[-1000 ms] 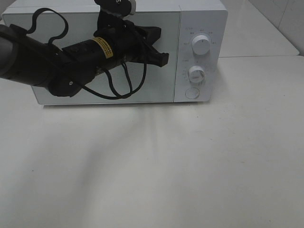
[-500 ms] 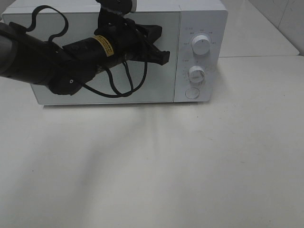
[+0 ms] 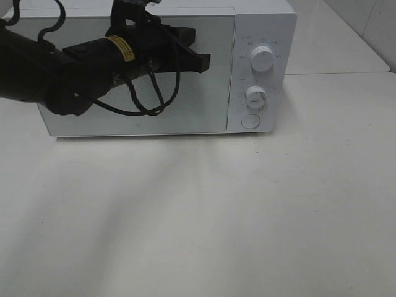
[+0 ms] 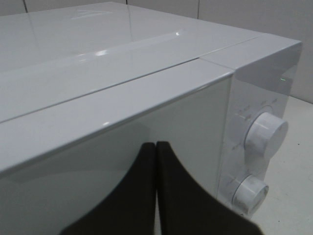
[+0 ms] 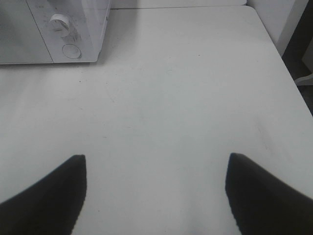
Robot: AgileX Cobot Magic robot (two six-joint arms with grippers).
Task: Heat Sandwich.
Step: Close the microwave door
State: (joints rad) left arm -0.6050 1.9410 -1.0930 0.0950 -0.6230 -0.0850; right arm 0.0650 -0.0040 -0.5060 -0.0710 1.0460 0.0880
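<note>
The sandwich is out of view. A white microwave stands at the back of the table with its mirrored door shut. My left gripper hangs in front of the upper part of that door, pointing toward the control panel, its black fingers pressed together and holding nothing. The left wrist view shows the same shut left gripper just short of the door's top edge. My right gripper hovers open over bare table to the right of the microwave, nothing between its fingers.
The control panel carries an upper knob, a lower knob and a round button. The white table stretches in front. The table's right edge shows in the right wrist view.
My left arm has risen and drawn back to the left, so its shut fingertips sit higher and farther from the knobs. The right gripper has not changed.
</note>
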